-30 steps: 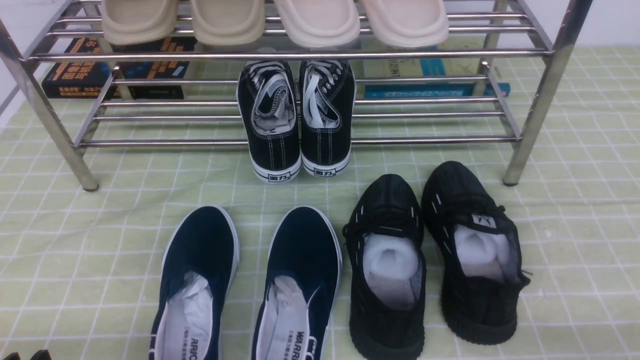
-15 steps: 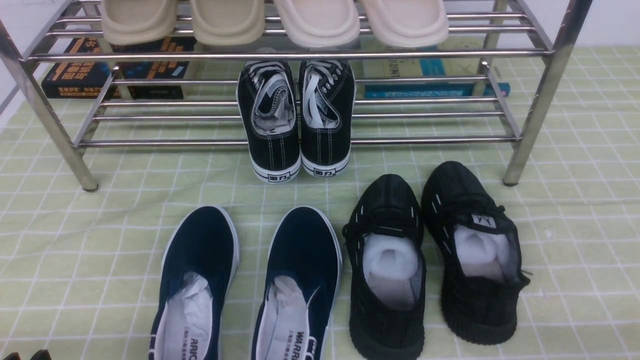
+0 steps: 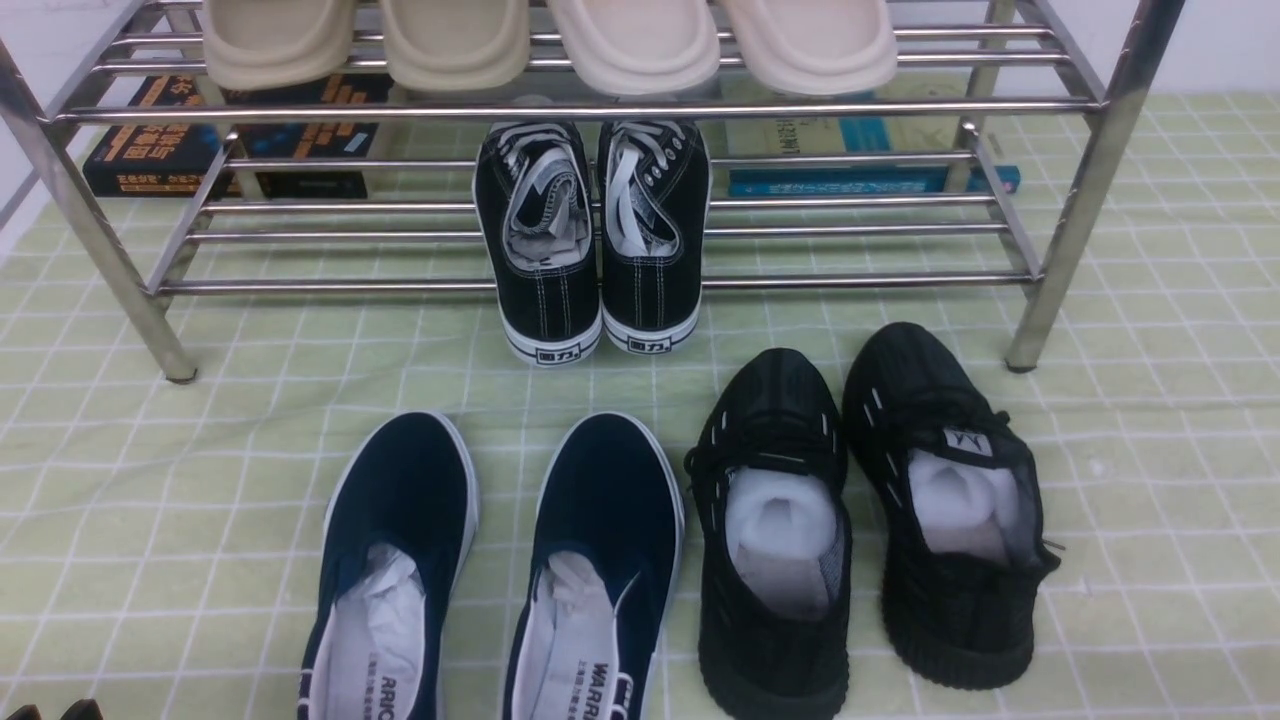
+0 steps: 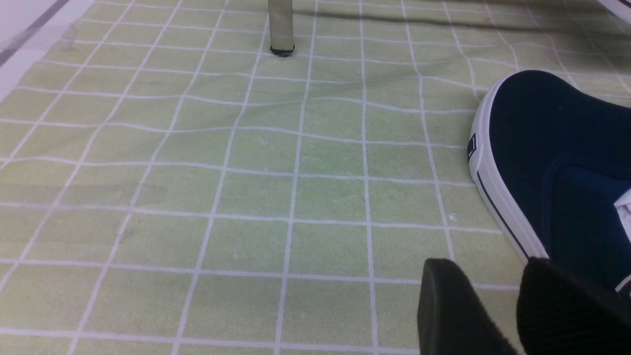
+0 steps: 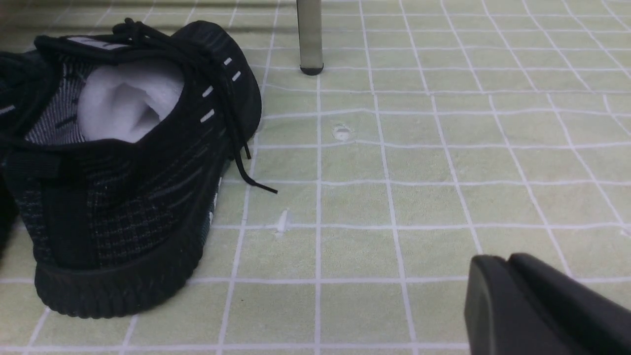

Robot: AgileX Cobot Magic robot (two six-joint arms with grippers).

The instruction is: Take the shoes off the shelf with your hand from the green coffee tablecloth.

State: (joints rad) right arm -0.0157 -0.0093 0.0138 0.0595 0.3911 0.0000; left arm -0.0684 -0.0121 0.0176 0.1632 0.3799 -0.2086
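Note:
The shoes, two all-black knit sneakers with white paper stuffing (image 3: 775, 540) (image 3: 950, 500), stand side by side on the green coffee tablecloth (image 3: 200, 480), in front of the shelf's (image 3: 600, 110) right leg. One sneaker (image 5: 128, 187) fills the right wrist view beside that leg (image 5: 309, 39). My right gripper (image 5: 500, 257) hovers low over bare cloth beside the sneaker, fingers pressed together and empty; it is outside the front view. My left gripper (image 4: 485, 268) is open over the cloth with nothing between its fingers. Its tips (image 3: 50, 712) peek in at the front view's bottom left corner.
Black canvas lace-ups (image 3: 590, 240) sit on the rack's lower tier, heels overhanging. Beige slippers (image 3: 550, 40) line the upper tier. Navy slip-ons (image 3: 500, 570) lie left of the sneakers, one close to my left gripper (image 4: 557, 162). Books (image 3: 230, 140) lie behind the rack.

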